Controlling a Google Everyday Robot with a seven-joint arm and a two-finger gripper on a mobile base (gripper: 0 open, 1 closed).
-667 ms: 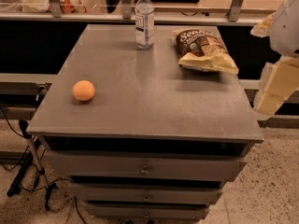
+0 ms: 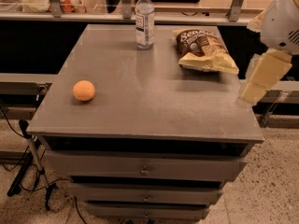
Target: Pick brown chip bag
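Note:
The brown chip bag lies flat at the back right of the grey cabinet top, dark brown upper part with white lettering, pale yellow lower part. My gripper hangs at the right edge of the view, pale yellow below a white wrist, just off the cabinet's right edge. It is to the right of the bag and a little nearer the front, not touching it.
A clear water bottle stands upright left of the bag at the back edge. An orange sits at the left front. Drawers are below the top. A tripod leg and cables are on the floor at left.
My gripper has moved slightly left, closer to the cabinet's right edge. The bag, bottle and orange have not moved.

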